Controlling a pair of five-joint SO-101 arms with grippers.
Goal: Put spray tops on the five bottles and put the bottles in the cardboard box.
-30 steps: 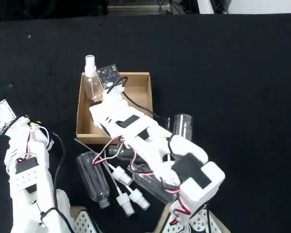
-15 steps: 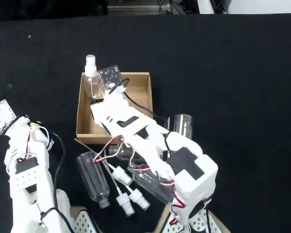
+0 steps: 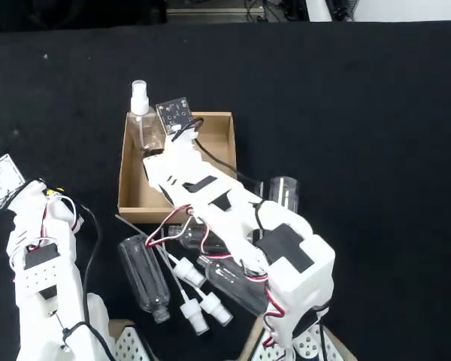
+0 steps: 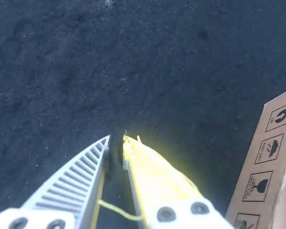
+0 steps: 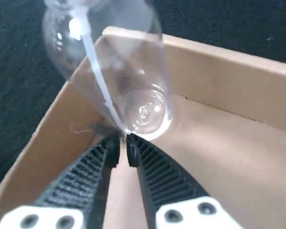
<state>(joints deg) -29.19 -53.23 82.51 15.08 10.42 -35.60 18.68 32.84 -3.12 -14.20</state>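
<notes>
A clear bottle [image 3: 144,126] with a white spray top stands tilted in the far left corner of the cardboard box [image 3: 218,143]. My right gripper [image 5: 122,139] is shut, its tips just at the base of that bottle [image 5: 128,90] inside the box [image 5: 238,138]. My right arm [image 3: 210,199] stretches over the box. At the table's left, my left gripper [image 4: 116,139] is shut over bare black cloth, with nothing in it. Three capless bottles [image 3: 144,272] [image 3: 237,284] [image 3: 192,237] lie near the front. Another bottle [image 3: 283,194] lies right of the box.
Three loose spray tops [image 3: 188,271] [image 3: 195,312] [image 3: 214,307] with thin dip tubes lie between the lying bottles. The box's side [image 4: 267,162] is close to my left gripper. Black cloth covers the table, with free room at the far side and right.
My right arm has pushed a little farther into the box's far left corner, and the capped bottle has shifted slightly toward the far side. The left arm has kept still.
</notes>
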